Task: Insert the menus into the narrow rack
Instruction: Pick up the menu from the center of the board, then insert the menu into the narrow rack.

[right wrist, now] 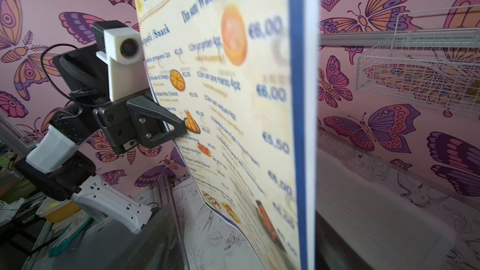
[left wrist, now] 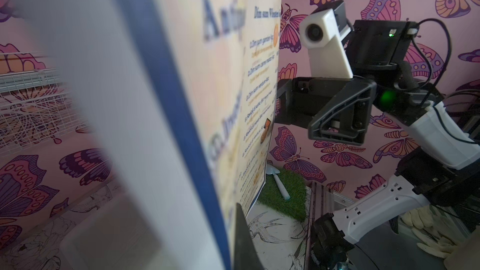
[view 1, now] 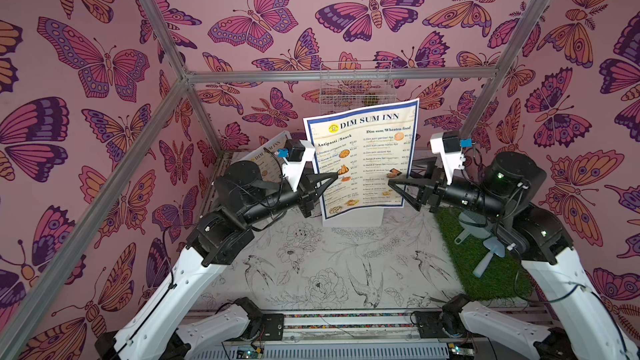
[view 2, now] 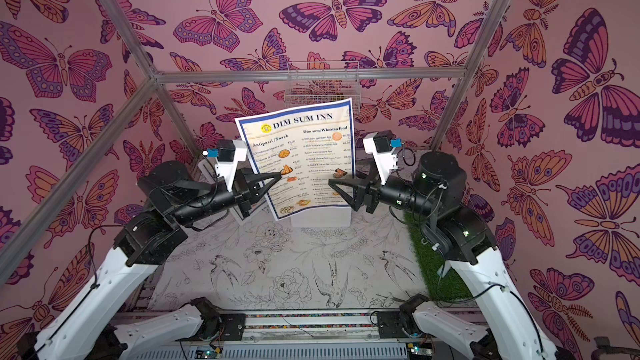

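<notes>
Closest to the left wrist lens is the cream paper menu with the blue border, headed DIM SUM INN, and you should treat its floppiness as your main hazard. Your left gripper is pressed together on the sheet's left edge about halfway up, so that single pinch looks to be carrying it upright, in front of and below the white wire-mesh rack on the back wall. Your right gripper stands spread astride the opposite edge, gripping nothing; if you pull that arm away askew, a finger could hook the border and twist the sheet out of the pinch. Held from one side only, the free right half may droop or swing, and a curled corner could snag on the mesh instead of dropping into the narrow slot. Mind your left arm as well: the second identical menu leans just behind it and could be knocked flat
</notes>
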`<act>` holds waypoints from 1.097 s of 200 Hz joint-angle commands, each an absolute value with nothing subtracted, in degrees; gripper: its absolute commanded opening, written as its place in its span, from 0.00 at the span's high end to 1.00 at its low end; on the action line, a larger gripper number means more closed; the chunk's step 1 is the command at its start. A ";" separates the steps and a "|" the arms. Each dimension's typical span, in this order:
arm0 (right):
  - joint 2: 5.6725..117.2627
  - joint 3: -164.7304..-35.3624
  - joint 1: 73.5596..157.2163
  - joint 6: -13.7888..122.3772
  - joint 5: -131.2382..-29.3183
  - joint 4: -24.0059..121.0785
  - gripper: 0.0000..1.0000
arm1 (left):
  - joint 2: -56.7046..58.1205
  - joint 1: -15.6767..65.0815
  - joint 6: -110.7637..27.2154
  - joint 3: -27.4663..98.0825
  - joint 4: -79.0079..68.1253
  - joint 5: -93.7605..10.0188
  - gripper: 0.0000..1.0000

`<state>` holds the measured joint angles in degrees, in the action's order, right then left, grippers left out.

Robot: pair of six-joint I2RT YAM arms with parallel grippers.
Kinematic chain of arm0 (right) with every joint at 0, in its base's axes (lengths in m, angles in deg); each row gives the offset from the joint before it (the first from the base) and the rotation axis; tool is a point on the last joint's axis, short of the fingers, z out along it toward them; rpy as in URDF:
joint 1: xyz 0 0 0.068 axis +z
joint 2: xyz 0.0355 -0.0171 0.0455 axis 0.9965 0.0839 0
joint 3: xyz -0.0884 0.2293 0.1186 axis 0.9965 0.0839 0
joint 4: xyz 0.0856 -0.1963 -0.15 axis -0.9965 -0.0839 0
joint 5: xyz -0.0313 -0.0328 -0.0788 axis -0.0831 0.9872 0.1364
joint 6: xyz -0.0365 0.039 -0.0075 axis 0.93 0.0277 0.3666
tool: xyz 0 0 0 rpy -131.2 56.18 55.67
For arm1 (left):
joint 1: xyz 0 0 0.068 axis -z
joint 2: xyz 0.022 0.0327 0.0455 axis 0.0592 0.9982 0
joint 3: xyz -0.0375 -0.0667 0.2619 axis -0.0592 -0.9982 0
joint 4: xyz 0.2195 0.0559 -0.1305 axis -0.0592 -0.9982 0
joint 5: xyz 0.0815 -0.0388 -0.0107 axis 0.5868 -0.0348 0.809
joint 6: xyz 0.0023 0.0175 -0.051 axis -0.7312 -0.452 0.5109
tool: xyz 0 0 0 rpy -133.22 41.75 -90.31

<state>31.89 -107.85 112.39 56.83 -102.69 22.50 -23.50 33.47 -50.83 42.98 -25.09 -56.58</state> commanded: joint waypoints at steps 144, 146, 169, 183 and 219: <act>53.28 -108.56 97.70 35.90 -129.11 58.92 0.35 | -3.93 16.65 -37.29 52.54 -7.19 -75.05 0.98; 53.46 -108.55 97.56 35.90 -129.21 59.14 0.35 | -3.72 16.58 -37.24 52.73 -7.19 -75.32 0.98; 55.42 -109.15 97.01 37.27 -130.08 59.62 0.35 | -1.26 15.77 -36.85 55.09 -6.91 -78.11 0.98; 56.20 -109.16 96.73 37.49 -130.86 61.23 0.35 | -0.18 15.61 -37.25 56.31 -6.90 -79.51 0.98; 58.83 -109.38 96.40 36.20 -133.58 66.83 0.40 | 3.45 15.30 -39.16 59.76 -7.63 -81.33 0.98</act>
<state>57.40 -107.26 96.85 36.92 -130.54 61.43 1.44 15.78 -37.67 57.12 -9.11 -78.33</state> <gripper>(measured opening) 0.616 0.049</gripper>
